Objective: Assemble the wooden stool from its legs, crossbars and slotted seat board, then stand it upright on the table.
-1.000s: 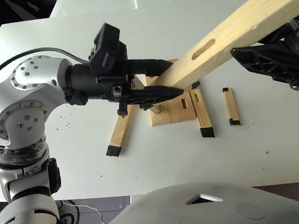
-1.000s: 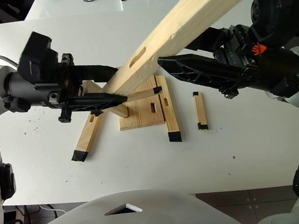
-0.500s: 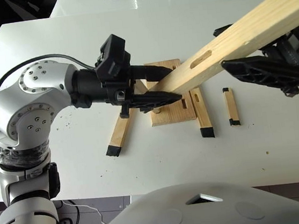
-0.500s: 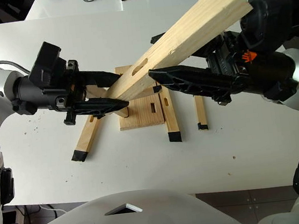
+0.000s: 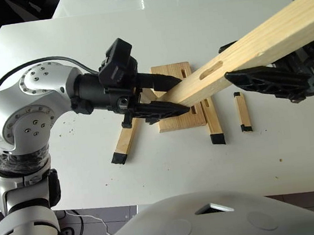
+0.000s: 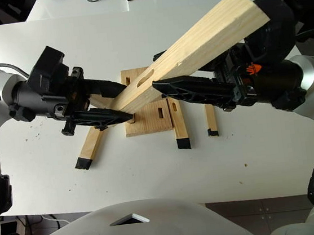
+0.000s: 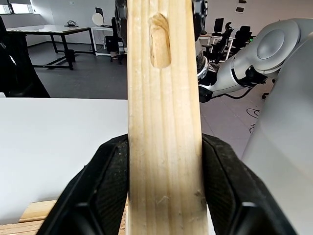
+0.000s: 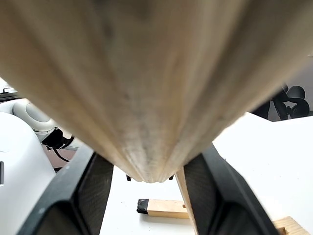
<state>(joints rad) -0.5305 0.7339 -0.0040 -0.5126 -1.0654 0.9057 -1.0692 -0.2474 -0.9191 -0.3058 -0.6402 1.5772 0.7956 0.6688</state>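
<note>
From the head camera we see a white table (image 5: 52, 44) with the slotted seat board (image 5: 169, 72) lying flat near its middle. A long leg (image 5: 261, 34) slants across the scene above it, its high end out to the right and its low end down over the board; we cannot tell whether that end touches the board. The left gripper (image 5: 180, 95) is clamped on the low end, one finger on each side of the wood. The right gripper (image 6: 156, 71) grips the same leg farther up, just past an oval slot (image 5: 209, 70) cut in its face, with its fingers straddling the wood. On the table, a second leg (image 5: 126, 139) with a black cap lies at an angle to the left of the board, partly under the left gripper. A third leg (image 5: 213, 123), also capped, lies along the board's right edge. A short crossbar (image 5: 242, 111) rests a little farther right, apart from the others. In the left wrist view the long leg runs straight up the middle, slot showing near its far end, and both black finger pads (image 7: 115, 191) press against its sides. In the right wrist view the leg looms close overhead between the two dark fingers (image 8: 93, 196), which hug its edges. Beyond them, one capped piece of wood lies on the white tabletop.
</note>
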